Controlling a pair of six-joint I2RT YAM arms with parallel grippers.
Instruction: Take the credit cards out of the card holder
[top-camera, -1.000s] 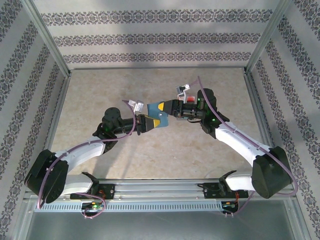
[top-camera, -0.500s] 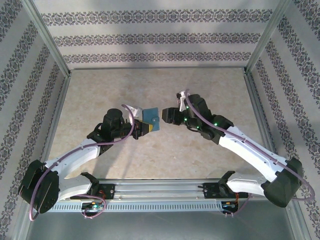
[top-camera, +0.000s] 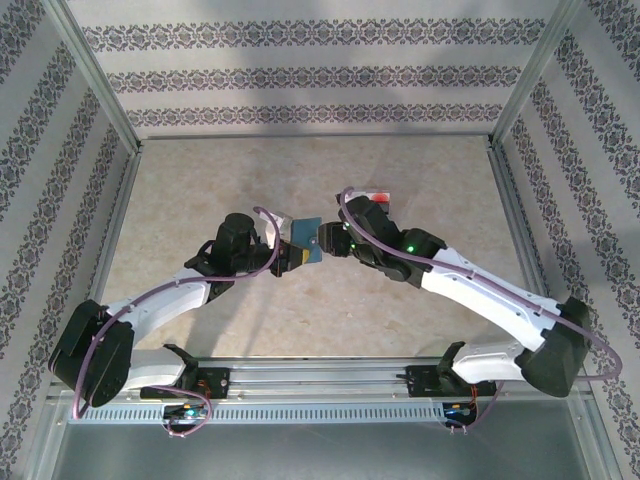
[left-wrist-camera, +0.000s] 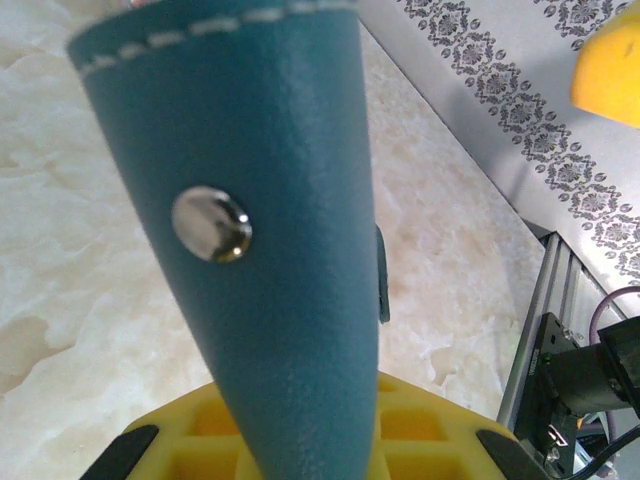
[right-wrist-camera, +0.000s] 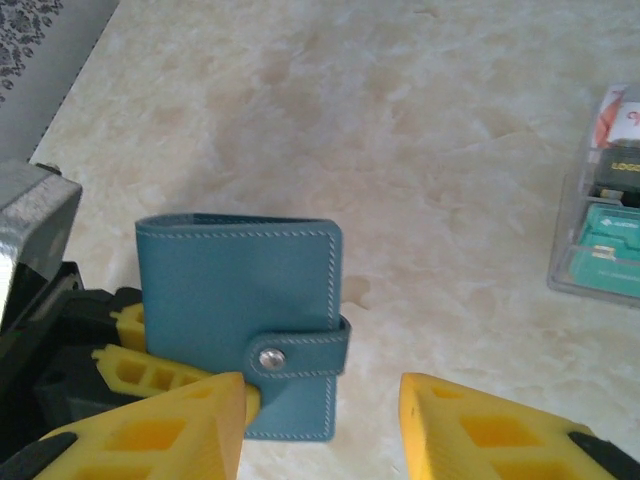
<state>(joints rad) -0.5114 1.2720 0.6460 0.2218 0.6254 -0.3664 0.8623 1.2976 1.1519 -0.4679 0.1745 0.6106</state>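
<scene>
The teal-blue card holder is folded shut, its snap tab fastened, so its pockets are hidden. My left gripper is shut on its lower edge and holds it upright above the table; the silver snap faces that wrist camera. From above, the holder hangs between both arms, with my left gripper on its left. My right gripper is open, one yellow finger in front of the holder's bottom corner and the other to its right. In the top view my right gripper is at the holder's right edge.
A clear plastic case lies flat on the table to the right, with red-orange, dark and teal cards in it. Its red corner peeks out behind the right arm. Patterned walls and metal rails enclose the marble tabletop.
My right gripper has swung left and nearer, up to the holder's right edge, and its jaws have narrowed. My left gripper has kept its hold and shifted slightly.
</scene>
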